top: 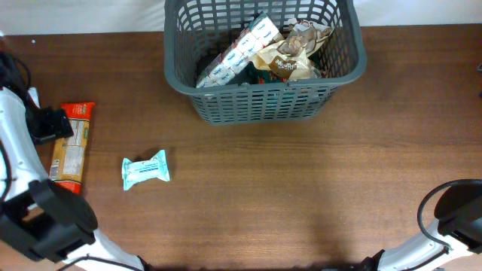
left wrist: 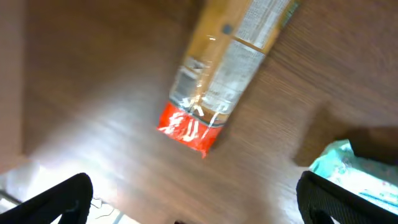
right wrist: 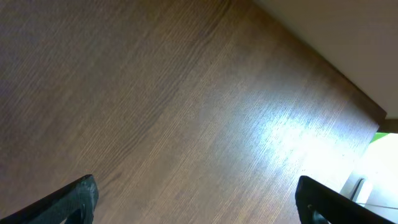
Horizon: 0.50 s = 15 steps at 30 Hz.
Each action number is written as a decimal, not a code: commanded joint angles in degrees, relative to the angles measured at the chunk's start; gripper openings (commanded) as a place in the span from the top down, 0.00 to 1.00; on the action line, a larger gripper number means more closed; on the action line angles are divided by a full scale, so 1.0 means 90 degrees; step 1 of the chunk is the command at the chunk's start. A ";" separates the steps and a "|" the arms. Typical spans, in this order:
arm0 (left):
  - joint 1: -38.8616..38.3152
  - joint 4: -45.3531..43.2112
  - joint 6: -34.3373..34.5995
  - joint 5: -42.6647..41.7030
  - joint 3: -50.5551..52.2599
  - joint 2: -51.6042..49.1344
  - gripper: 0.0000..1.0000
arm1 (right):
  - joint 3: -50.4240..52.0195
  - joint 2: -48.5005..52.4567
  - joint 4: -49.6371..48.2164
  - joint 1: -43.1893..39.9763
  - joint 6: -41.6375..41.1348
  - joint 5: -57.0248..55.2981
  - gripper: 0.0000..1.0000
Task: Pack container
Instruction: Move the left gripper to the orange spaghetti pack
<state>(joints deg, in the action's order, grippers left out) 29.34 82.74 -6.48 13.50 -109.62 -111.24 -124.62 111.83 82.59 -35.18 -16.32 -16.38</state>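
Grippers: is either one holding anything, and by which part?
Nothing is held. The left gripper stands open near the orange packet; the right gripper stands open over the table.

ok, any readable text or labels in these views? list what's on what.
No text reads clearly.
Orange packet: print panel, blurred in both views.
Teal packet: dark lines, too small.
Brown bag in the container: dark logo, illegible.
Blue-and-white pack: lettering too small.

Brown wooden table (top: pixel 286 188) carries the grey container (top: pixel 263 105) at its far side, an orange packet (top: pixel 73 143) and a teal packet (top: pixel 145 170) at left
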 commanded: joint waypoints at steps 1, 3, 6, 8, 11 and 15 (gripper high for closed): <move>0.0049 -0.0129 -0.0563 -0.0408 0.0002 -0.0265 0.01 | 0.0015 -0.0080 -0.0017 -0.0010 -0.0058 -0.0010 0.01; 0.0063 -0.0272 -0.0712 -0.0459 0.0002 -0.0367 0.01 | 0.0015 -0.0080 -0.0017 -0.0010 -0.0058 -0.0010 0.01; 0.0131 -0.0493 -0.1086 -0.0576 0.0002 -0.0495 0.01 | 0.0015 -0.0080 -0.0017 -0.0010 -0.0058 -0.0010 0.01; 0.0214 -0.0697 -0.1110 -0.0600 0.0002 -0.0595 0.01 | 0.0015 -0.0080 -0.0017 -0.0010 -0.0058 -0.0010 0.01; 0.0362 -0.0945 -0.1154 -0.0750 0.0002 -0.0760 0.01 | 0.0015 -0.0080 -0.0017 -0.0010 -0.0058 -0.0010 0.01; 0.0595 -0.1110 -0.1151 -0.1076 0.0002 -0.1037 0.01 | 0.0015 -0.0080 -0.0015 -0.0010 -0.0058 -0.0010 0.01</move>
<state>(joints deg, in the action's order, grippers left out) 33.08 73.23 -15.46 7.18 -109.62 -118.10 -124.62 111.83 82.59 -35.18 -16.34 -16.38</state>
